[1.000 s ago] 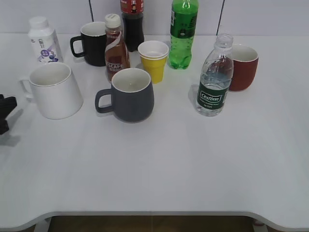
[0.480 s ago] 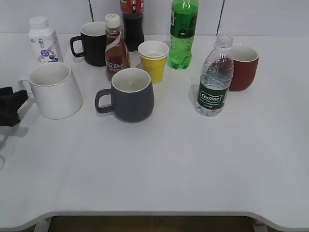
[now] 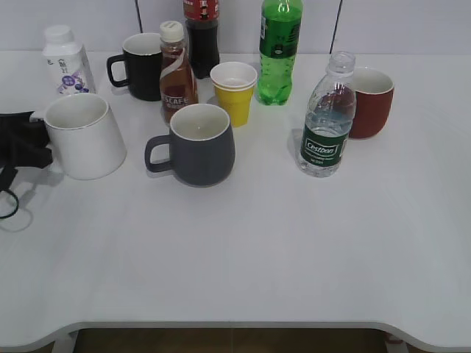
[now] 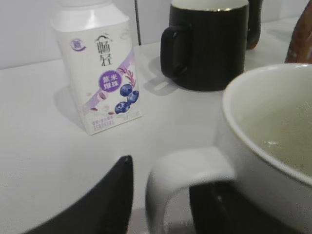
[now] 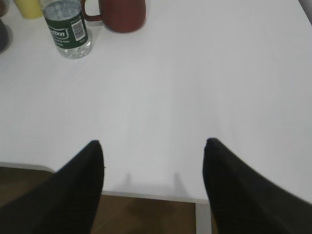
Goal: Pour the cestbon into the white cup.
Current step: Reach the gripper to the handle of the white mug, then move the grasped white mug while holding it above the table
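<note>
Because the white cup [image 3: 83,137] stands at the far left of the counter [image 3: 257,250], the left tool [image 4: 161,195] has its fingers spread either side of the cup's handle [image 4: 183,183], one dark finger [image 4: 109,204] outside the loop and one within; I judge this a grip to steady or move the cup for pouring. The cup looks empty. The cestbon [image 3: 326,118] stands upright and uncapped, well to the right, just beside a red-brown mug [image 3: 370,101], holding water to roughly half its height. The right tool [image 5: 152,146] hangs spread and empty above bare counter, well apart from the bottle.
</note>
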You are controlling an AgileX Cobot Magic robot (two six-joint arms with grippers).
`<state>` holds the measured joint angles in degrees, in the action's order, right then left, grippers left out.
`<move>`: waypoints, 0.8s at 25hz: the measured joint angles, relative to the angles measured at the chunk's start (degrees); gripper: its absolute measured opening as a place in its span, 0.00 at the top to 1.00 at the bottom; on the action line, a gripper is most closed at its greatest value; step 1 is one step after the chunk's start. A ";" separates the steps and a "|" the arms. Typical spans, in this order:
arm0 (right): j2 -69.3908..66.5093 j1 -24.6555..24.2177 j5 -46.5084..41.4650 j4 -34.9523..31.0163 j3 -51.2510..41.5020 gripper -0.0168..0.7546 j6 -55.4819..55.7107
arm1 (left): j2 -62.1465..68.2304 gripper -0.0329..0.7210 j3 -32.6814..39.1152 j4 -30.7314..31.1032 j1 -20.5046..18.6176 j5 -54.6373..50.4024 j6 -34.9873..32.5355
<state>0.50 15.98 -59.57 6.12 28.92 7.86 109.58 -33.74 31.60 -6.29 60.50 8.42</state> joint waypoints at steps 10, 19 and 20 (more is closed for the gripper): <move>0.00 0.00 2.41 -0.79 0.71 0.37 -0.99 | 2.30 0.91 -3.72 0.74 0.77 -0.96 -0.68; -20.41 0.00 47.13 2.64 1.32 0.37 -9.69 | -6.96 0.91 -3.61 4.81 0.77 -3.15 2.63; -24.07 0.00 51.89 2.62 1.37 0.37 -9.93 | -8.22 0.91 -3.61 5.70 0.77 -3.20 3.50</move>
<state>-23.57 15.98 -7.69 8.73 30.29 -2.07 101.36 -37.36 37.30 -5.52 57.30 11.92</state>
